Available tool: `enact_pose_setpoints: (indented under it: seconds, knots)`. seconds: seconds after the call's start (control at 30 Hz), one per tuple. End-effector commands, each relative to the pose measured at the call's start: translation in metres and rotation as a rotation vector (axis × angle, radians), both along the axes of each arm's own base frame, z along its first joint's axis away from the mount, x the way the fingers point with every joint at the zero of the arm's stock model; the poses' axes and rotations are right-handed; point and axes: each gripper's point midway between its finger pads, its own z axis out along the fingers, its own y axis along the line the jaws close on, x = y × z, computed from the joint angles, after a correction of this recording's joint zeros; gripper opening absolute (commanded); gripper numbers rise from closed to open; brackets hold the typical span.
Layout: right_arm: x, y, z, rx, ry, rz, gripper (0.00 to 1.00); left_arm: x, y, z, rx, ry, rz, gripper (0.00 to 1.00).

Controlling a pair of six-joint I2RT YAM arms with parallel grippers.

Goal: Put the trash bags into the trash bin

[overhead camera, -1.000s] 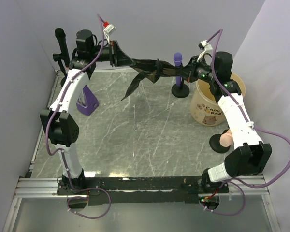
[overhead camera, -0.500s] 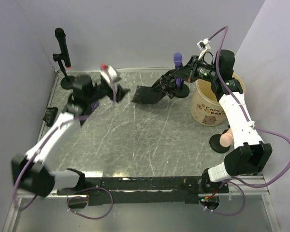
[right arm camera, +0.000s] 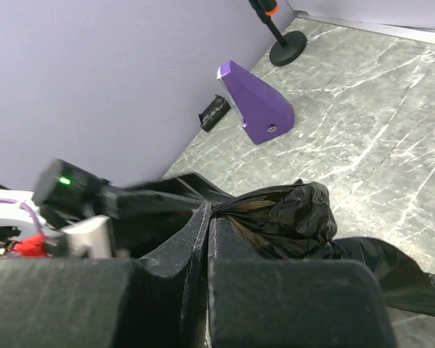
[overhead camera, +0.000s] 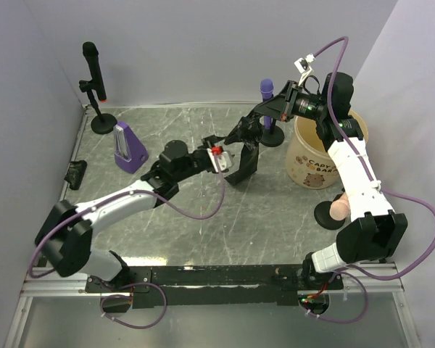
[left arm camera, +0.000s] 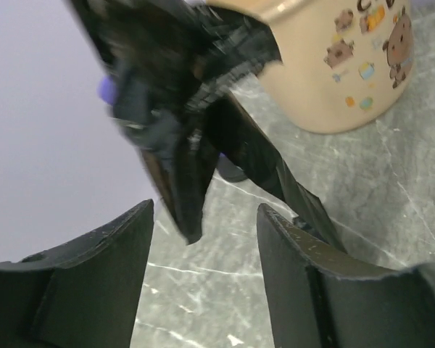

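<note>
Top view: right arm raised, right end effector [overhead camera: 264, 114] pinched shut on the glossy black trash bag [overhead camera: 245, 156]. The bag hangs crumpled toward the marbled desk [overhead camera: 203, 210], just left of the tan trash bin [overhead camera: 312, 165]. Left arm stretched low, left end effector [overhead camera: 232, 154] beside the bag.

Left wrist: left end effector [left arm camera: 205, 217] spread and empty, the trash bag [left arm camera: 181, 109] tip between the fingers, clear of both. Bear print shows on the trash bin [left arm camera: 333, 80].

Right wrist: right end effector [right arm camera: 206, 217] clamps the crinkled film of the trash bag [right arm camera: 290, 217]. Purple wedge [right arm camera: 257, 105] beyond.

Overhead; wrist views sharing trash bags [overhead camera: 244, 161] [left arm camera: 180, 109] [right arm camera: 290, 217]
</note>
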Motion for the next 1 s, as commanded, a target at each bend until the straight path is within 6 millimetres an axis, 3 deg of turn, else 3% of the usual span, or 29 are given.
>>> enact_pose_setpoints:
  seconds: [0.0, 0.13, 0.33, 0.53, 0.7, 0.8, 0.97]
  knots:
    - [-0.013, 0.002, 0.022, 0.024, -0.059, 0.023, 0.0, 0.011, -0.013, 0.058, -0.143, -0.125, 0.029, 0.59]
    - [-0.015, 0.002, 0.022, 0.026, -0.062, 0.021, 0.0, 0.014, -0.028, 0.065, -0.18, -0.086, 0.007, 0.43]
    - [-0.013, 0.0, 0.022, 0.024, -0.065, 0.017, 0.0, 0.027, -0.042, 0.049, -0.16, -0.001, 0.008, 0.25]
    - [0.002, -0.014, 0.027, 0.035, -0.062, -0.027, 0.0, 0.021, -0.04, 0.033, -0.075, 0.058, -0.022, 0.02]
    - [0.017, -0.027, 0.029, 0.034, -0.068, -0.068, 0.0, 0.014, -0.028, 0.026, -0.015, 0.113, -0.054, 0.01]
    - [0.03, -0.049, 0.032, 0.034, -0.076, -0.126, 0.0, 0.007, -0.011, 0.022, 0.027, 0.139, -0.075, 0.01]
    - [0.038, -0.06, 0.03, 0.034, -0.083, -0.16, 0.0, -0.008, 0.011, 0.013, 0.091, 0.154, -0.089, 0.01]
